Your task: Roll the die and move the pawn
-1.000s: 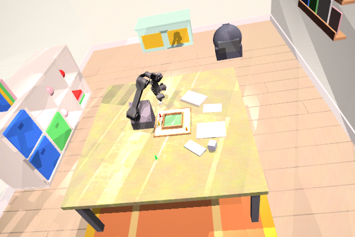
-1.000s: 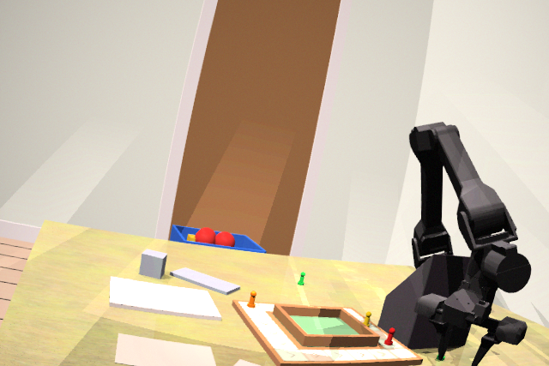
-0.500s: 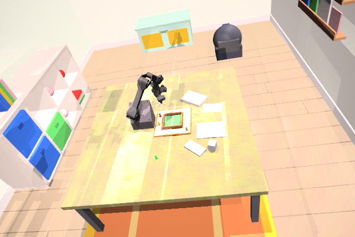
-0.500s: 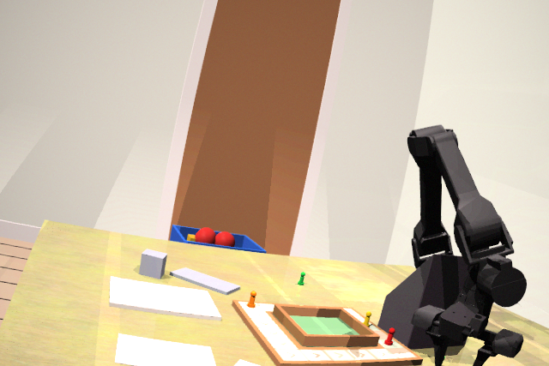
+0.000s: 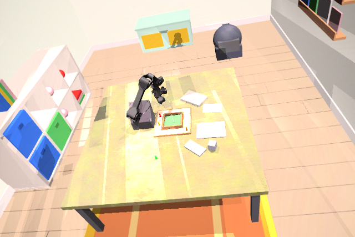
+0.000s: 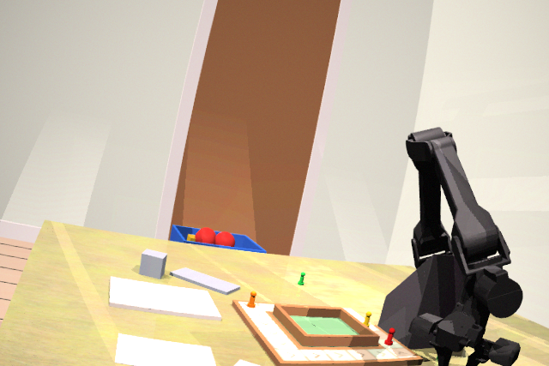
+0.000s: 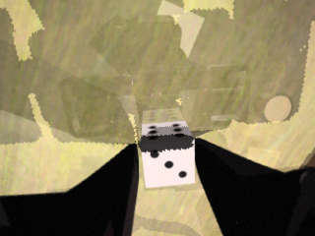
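Had pincer point(image 5: 161, 104) point(image 6: 458, 359) point(image 7: 164, 148) part-open astride the die point(image 7: 169, 169), firm hold not yet evident — lay off the tray point(image 5: 172, 127) point(image 6: 341, 341), towards the worktop's point(image 5: 137, 174) point(image 6: 48, 291) point(image 7: 39, 172) far-left corner from above.

pale walls, plank floor, sunlit. mint cabinet point(image 5: 165, 22), yellow fronts, at twelve o'clock; dark rounded chair point(image 5: 227, 38), one o'clock; book shelves point(image 5: 318, 19), two o'clock; white cubby unit point(image 5: 52, 122), nine o'clock; orange rug point(image 5: 177, 217), six o'clock.
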Controlling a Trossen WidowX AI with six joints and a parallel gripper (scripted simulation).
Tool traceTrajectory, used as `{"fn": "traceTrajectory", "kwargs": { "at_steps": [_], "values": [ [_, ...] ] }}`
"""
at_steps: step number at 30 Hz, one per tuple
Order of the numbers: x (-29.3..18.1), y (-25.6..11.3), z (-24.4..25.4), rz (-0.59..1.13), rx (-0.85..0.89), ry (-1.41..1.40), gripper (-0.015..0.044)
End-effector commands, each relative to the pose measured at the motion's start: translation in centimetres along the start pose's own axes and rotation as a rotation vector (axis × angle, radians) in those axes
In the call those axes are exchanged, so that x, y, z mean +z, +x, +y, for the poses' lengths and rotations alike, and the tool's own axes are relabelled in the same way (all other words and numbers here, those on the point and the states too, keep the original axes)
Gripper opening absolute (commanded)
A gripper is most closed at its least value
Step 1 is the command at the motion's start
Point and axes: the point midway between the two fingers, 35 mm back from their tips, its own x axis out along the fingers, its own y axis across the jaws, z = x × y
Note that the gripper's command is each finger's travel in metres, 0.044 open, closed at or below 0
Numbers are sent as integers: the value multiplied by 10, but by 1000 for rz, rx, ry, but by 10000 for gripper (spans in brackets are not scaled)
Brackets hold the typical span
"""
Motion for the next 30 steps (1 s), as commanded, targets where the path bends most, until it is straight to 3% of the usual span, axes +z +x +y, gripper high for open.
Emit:
{"fn": "traceTrajectory", "kwargs": {
  "at_steps": [1, 5, 8, 21, 30],
  "values": [
    [-1, 1, -1, 0, -4, -4, 104],
    [-1, 1, -1, 0, -4, -4, 78],
    [0, -4, 0, -1, -3, -4, 0],
    [1, -116, 1, -1, 0, -7, 0],
    [10, -124, -22, -7, 13, -108, 0]
  ]
}}
